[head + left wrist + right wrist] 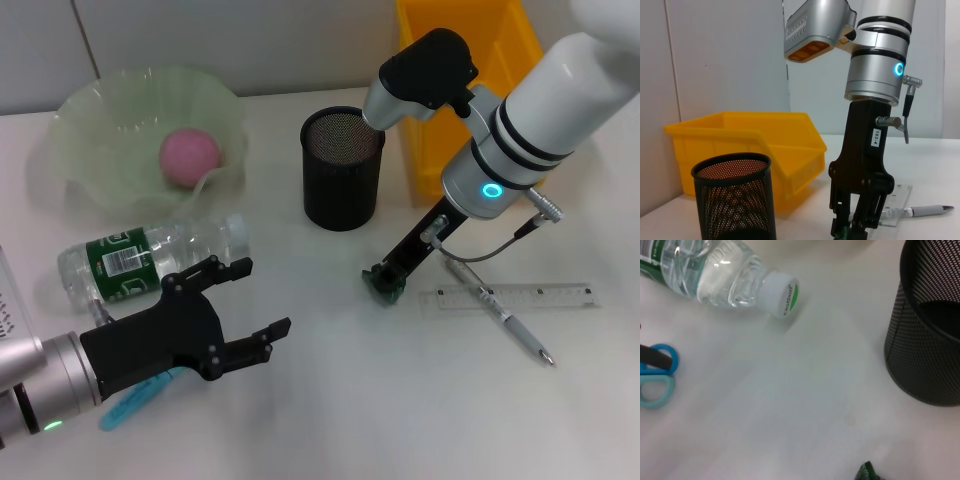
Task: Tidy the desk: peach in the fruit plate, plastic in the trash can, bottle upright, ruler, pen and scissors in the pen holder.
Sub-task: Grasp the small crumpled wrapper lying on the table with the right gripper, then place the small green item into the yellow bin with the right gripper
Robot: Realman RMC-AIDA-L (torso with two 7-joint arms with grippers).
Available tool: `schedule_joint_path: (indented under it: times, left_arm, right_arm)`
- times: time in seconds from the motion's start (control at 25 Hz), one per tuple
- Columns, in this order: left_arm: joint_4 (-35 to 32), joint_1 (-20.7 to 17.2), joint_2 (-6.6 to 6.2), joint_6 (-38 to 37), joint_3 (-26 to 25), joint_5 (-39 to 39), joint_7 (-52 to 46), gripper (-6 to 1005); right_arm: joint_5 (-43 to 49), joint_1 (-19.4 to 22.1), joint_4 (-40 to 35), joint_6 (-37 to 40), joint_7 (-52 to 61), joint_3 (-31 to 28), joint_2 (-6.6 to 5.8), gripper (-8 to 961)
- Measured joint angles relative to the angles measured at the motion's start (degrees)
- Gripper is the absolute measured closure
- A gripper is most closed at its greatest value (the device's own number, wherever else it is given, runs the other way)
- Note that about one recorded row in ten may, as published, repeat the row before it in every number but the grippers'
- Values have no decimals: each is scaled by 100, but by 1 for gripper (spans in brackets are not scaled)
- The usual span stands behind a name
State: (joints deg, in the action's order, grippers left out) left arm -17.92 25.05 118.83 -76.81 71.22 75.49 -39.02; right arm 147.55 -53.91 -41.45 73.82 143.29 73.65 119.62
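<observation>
Near the middle of the white desk [330, 400], the right gripper [385, 283] is reaching down with its black fingers closing on a small green scrap of plastic [384, 290] that is lying on the surface, just in front of the black mesh pen holder [342, 168]. Beside it a clear plastic ruler [510, 296] is lying flat with a silver pen [498, 313] crossing it. Behind the holder a yellow plastic bin [455, 80] is standing. At the near left the left gripper [255, 305] is hovering with its black fingers spread wide and holding nothing, above blue-handled scissors [140, 398]. Just behind it a clear water bottle with a green label [150, 258] is lying on its side, next to the pale green ruffled fruit plate [90, 150] holding a pink peach [189, 157].
</observation>
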Motion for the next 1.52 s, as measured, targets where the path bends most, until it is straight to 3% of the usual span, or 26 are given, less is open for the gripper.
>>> schedule_joint_path:
  times: [0.12,0.56,0.92,1.12,1.32,1.48,1.52]
  left_arm:
    - [0,0,0,0,6,0,0,178]
    - [0,0,8,0,6,1,0,180]
    - [0,0,9,-1,6,0,0,182]
    - [0,0,9,-4,14,0,0,183]
    - [0,-4,9,-11,15,-17,0,184]
    - [0,-14,9,-42,15,-28,0,185]
    - [0,-15,9,-46,15,-29,0,185]
  right_arm:
    - [0,20,-14,0,-2,0,0,612]
    - [-8,84,-251,101,32,-33,-13,605]
    - [-8,358,-943,405,161,-59,-22,603]
    - [2,728,-2006,920,359,-133,-47,602]
    - [56,1165,-3251,1243,484,-781,-56,601]
    - [212,1350,-3839,1192,324,-1773,-114,600]
    - [212,1350,-3839,1192,324,-1773,-114,600]
